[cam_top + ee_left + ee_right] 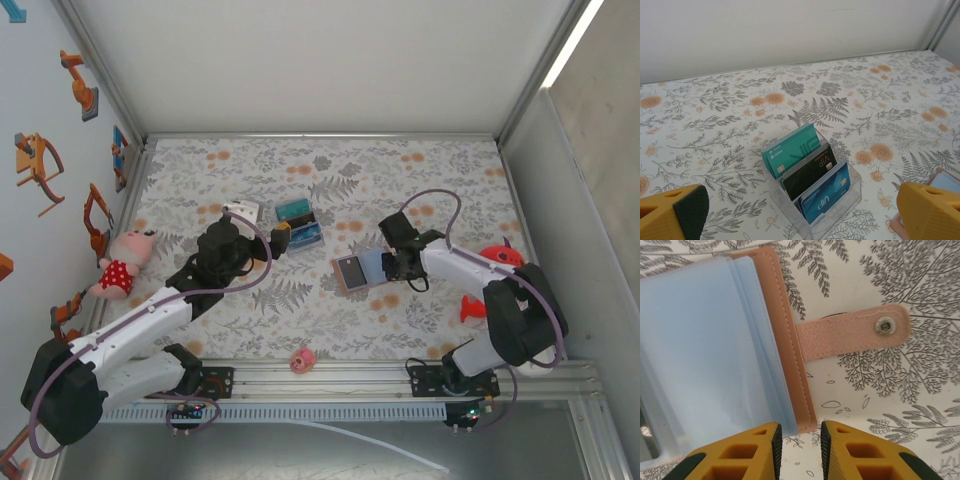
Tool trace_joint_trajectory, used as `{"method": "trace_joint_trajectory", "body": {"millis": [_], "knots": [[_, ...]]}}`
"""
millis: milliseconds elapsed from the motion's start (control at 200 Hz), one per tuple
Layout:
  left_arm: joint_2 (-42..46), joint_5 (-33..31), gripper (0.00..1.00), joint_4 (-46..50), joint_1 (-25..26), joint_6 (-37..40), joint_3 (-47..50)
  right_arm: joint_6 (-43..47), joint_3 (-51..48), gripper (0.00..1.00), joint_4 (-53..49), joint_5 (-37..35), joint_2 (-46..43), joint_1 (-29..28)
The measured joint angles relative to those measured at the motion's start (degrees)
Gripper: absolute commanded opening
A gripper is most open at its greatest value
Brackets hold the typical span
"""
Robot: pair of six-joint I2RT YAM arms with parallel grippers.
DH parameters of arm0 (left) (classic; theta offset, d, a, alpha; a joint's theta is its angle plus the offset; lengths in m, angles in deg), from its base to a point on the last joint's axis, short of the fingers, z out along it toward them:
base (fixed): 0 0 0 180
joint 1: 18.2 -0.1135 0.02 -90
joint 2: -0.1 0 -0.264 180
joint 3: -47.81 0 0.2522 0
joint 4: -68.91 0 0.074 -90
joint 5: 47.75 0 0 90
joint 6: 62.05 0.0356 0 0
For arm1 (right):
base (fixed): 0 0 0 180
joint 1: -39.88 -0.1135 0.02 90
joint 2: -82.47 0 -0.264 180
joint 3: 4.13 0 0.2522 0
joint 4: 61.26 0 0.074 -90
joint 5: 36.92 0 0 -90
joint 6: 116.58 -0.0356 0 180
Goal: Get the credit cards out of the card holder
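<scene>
The right gripper (799, 450), jaws narrow, hangs just beside the open card holder's (785, 340) lower edge. The left gripper (801, 212) gapes wide. The credit cards (805, 170) stand in a clear rack (856, 196), lower centre.

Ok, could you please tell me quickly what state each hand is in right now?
Left hand: wide open, holding nothing.
Right hand: open by a narrow gap, holding nothing, poised at the card holder's edge.
</scene>
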Motion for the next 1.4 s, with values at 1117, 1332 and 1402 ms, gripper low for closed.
{"method": "trace_joint_trajectory", "body": {"millis": [1117, 1332, 1402], "knots": [[-6.1, -4.8, 0.97, 0.6, 3.5, 2.2, 0.0, -2.1, 1.9, 0.33, 11.5, 22.5, 8.2, -2.8], [-6.9, -5.7, 0.97, 0.7, 4.1, 2.9, -0.2, -3.4, 1.9, 0.32, 12.3, 23.6, 8.5, -3.3], [-7.4, -6.1, 0.97, 0.6, 4.4, 3.1, -0.6, -3.9, 1.8, 0.31, 12.9, 24.4, 8.6, -3.9]]}}
